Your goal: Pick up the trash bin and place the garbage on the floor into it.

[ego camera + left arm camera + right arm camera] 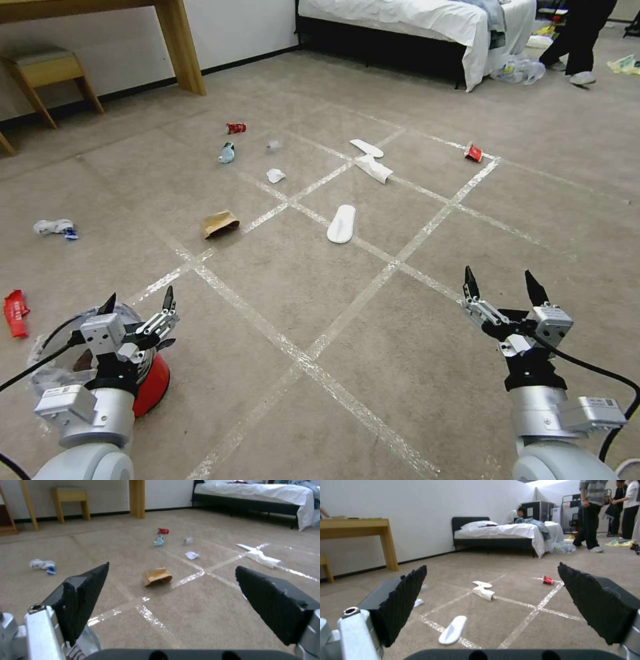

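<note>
1. The left claw is hovering wide open at about 8 o'clock in the head view, gripping nothing, directly over the trash bin
2. The trash bin is sitting on the floor under the left arm, its red wall peeking out beside the wrist and its clear plastic liner bunching at the rim
3. The right claw is hanging wide open at about 4 o'clock, gripping nothing, above bare carpet
4. The garbage is lying scattered ahead: a white slipper at the centre on a tape line, a brown paper bag at about 10 o'clock of it, a second slipper and a white wrapper touching at about 12 o'clock
5. A crumpled tissue, a bluish bottle and a red can are lying farther off at about 11 o'clock, another red can at about 1 o'clock
6. A red wrapper is lying at about 9 o'clock of the bin, a white wad beyond it
</note>
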Controlling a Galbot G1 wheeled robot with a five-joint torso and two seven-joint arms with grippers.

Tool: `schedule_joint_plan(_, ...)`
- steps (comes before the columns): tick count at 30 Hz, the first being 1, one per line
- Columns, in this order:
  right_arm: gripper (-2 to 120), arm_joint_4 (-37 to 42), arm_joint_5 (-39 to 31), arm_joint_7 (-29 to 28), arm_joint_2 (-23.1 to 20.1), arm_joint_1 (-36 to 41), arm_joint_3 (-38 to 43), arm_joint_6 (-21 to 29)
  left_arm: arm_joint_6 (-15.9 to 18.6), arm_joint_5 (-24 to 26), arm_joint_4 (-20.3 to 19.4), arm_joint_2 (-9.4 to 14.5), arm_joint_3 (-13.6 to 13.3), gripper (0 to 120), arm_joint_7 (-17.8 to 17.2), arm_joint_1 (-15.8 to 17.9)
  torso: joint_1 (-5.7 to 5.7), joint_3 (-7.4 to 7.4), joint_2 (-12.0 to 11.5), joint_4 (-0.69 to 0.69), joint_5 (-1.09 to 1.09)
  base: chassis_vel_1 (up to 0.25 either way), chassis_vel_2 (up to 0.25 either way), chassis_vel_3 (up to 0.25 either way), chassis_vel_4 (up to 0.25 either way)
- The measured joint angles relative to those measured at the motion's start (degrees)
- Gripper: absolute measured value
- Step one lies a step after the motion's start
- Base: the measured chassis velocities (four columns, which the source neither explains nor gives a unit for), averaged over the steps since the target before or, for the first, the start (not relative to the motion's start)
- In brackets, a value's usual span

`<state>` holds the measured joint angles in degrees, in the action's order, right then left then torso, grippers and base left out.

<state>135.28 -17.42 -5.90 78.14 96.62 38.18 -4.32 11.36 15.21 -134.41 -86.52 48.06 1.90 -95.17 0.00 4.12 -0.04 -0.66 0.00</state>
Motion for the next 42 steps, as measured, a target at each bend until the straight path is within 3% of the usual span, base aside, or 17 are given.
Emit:
schedule_joint_plan(6, 100, 0.01, -0.26, -0.10, -0.22, -0.60, -0.22, 1.02, 1.31, 2.53, -0.40, 1.69, 0.91, 100, -0.79, -0.86, 0.00, 0.00, 0.00, 0.00, 0.00, 0.000, 0.000, 0.000, 0.000)
schedule_joint_plan(8, 100, -0.20, -0.23, -0.10, -0.30, -0.74, -0.41, 1.15, 3.57, 7.55, -0.49, 3.90, 2.65, 100, -2.31, -1.02, 0.00, 0.00, 0.00, 0.00, -0.01, 0.000, 0.000, 0.000, 0.000)
schedule_joint_plan(9, 100, -0.20, -0.23, -0.10, -0.30, -0.74, -0.41, 1.15, 3.57, 7.55, -0.49, 3.90, 2.65, 100, -2.31, -1.02, 0.00, 0.00, 0.00, 0.00, -0.01, 0.000, 0.000, 0.000, 0.000)
schedule_joint_plan(11, 100, -0.87, -0.19, -0.10, -0.51, -0.85, -0.34, 1.05, 5.88, 14.26, 0.70, 7.60, 5.39, 100, -4.53, -1.16, 0.00, 0.00, 0.00, 0.00, -0.01, 0.000, 0.000, 0.000, 0.000)
schedule_joint_plan(12, 100, -0.87, -0.19, -0.10, -0.51, -0.85, -0.34, 1.05, 5.88, 14.26, 0.70, 7.60, 5.39, 100, -4.53, -1.16, 0.00, 0.00, 0.00, 0.00, -0.01, 0.000, 0.000, 0.000, 0.000)
schedule_joint_plan(14, 100, -1.32, -0.19, -0.15, -0.72, -0.87, -0.03, 0.75, 9.11, 22.57, 3.85, 12.21, 9.94, 100, -6.97, -0.82, 0.00, 0.00, 0.00, 0.01, 0.00, 0.000, 0.000, 0.000, 0.000)
schedule_joint_plan(15, 100, -1.32, -0.19, -0.15, -0.72, -0.87, -0.03, 0.75, 9.11, 22.57, 3.85, 12.21, 9.94, 100, -6.97, -0.82, 0.00, 0.00, 0.00, 0.01, 0.00, 0.000, 0.000, 0.000, 0.000)
schedule_joint_plan(18, 100, -1.37, -0.19, -0.29, -0.83, -0.81, 0.19, 0.59, 11.06, 29.77, 9.32, 17.24, 14.79, 100, -8.45, -0.02, 0.00, 0.00, 0.00, -0.01, -0.02, 0.000, 0.000, 0.000, 0.000)
schedule_joint_plan(23, 100, -1.24, -0.20, -0.43, -0.83, -0.66, 0.41, 0.56, 11.98, 33.75, 13.49, 20.46, 17.39, 100, -8.58, -0.23, 0.00, 0.00, 0.00, 0.00, -0.02, 0.000, 0.000, 0.000, 0.000)
schedule_joint_plan(25, 100, -1.19, -0.19, -0.55, -0.78, -0.56, 0.61, 0.49, 12.02, 35.48, 17.61, 22.40, 18.75, 100, -7.77, -0.29, 0.00, 0.00, 0.00, 0.00, -0.02, 0.000, 0.000, 0.000, 0.000)
schedule_joint_plan(39, 100, -1.57, 0.16, -0.87, -0.52, -0.46, 0.87, 0.49, 10.86, 37.43, 27.98, 26.54, 18.30, 100, -6.04, 2.57, 0.00, 0.00, 0.00, 0.00, 0.00, 0.000, 0.000, 0.000, 0.000)
schedule_joint_plan(41, 100, -1.50, 0.19, -1.02, -0.63, -0.34, 1.08, 0.83, 10.13, 37.75, 32.68, 28.05, 17.53, 100, -5.22, 3.64, 0.00, 0.00, 0.00, 0.00, -0.01, 0.000, 0.000, 0.000, 0.000)
schedule_joint_plan(42, 100, -1.50, 0.19, -1.02, -0.63, -0.34, 1.08, 0.83, 10.13, 37.75, 32.68, 28.05, 17.53, 100, -5.22, 3.64, 0.00, 0.00, 0.00, 0.00, -0.01, 0.000, 0.000, 0.000, 0.000)
